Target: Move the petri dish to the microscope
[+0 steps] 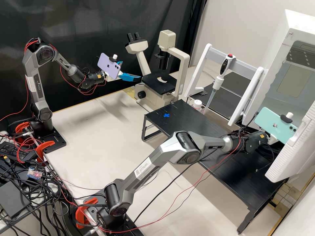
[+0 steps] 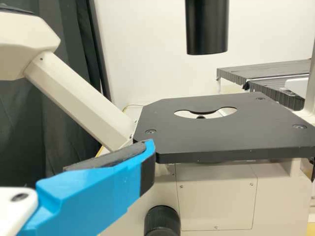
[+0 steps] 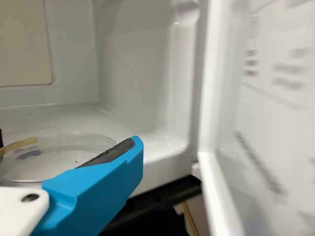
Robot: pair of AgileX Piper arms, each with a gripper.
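Observation:
My left gripper point(image 1: 131, 70) stands open beside the microscope point(image 1: 160, 82) in the high view. In the left wrist view the same gripper point(image 2: 71, 147) has one blue finger near a corner of the microscope's black stage point(image 2: 231, 133). At the white chamber's opening, my right gripper point(image 1: 273, 140) has its fingers hidden behind a phone. Low in the right wrist view lies the clear petri dish point(image 3: 54, 160), with a yellowish strip at its rim. Around it the right gripper point(image 3: 66, 140) is closed, one pad against its edge and a dark tip at the other.
The white chamber point(image 3: 138, 73) has its open door point(image 3: 266, 123) close beside the right gripper. A black raised shelf point(image 1: 193, 121) runs between microscope and chamber. A pipette point(image 1: 217, 82) hangs on a white stand, near a small white bottle point(image 1: 197, 104).

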